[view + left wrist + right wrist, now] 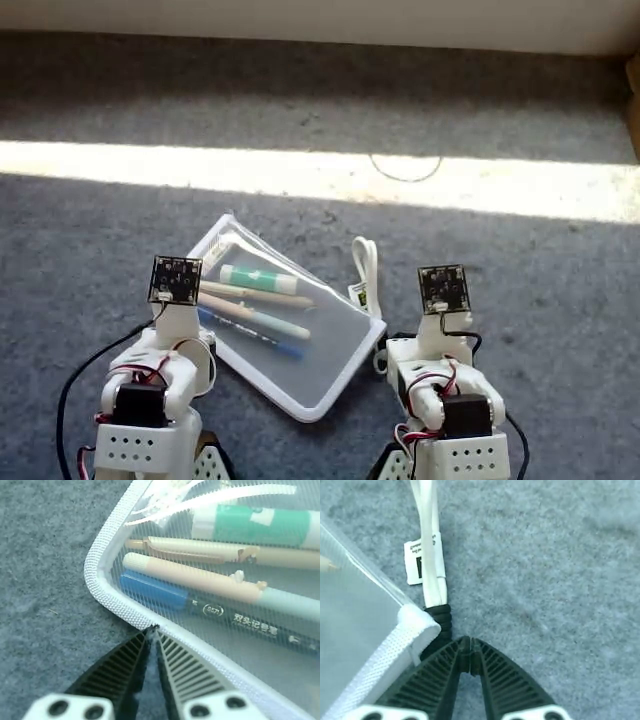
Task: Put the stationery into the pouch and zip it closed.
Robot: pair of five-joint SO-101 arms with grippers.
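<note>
See-through pouch (325,365) with a white edge, lying flat on a grey rug (500,270). Inside the pouch already: a green-and-white tube (250,525), a cream pen (200,550), a second pen (200,580) going from cream to pale green, and a blue pen (155,592). All side by side, all pointing the same way along the pouch.

Left gripper (152,630) at the rounded corner of the pouch, just outside the white edge, next to the cap end of the blue pen. Fingers pressed together, tips touching the edge. Any cloth nipped between them? Cannot tell. Most likely placed there to pin that end of the pouch down and stop any sliding during a tug on the zip.

Right gripper (470,652) at the other end of the pouch, by the corner with a white strap (431,530) and its small tag (422,562). Fingers together here too. Black ribbed pull (440,622) right against one finger and running under it — really pinched or only touched, hard to say. Probably there for that pull, the handle of the zip.

Pull sitting right at the corner of the pouch, so likely zipped to the end, or nearly — worth a check before letting go.
</note>
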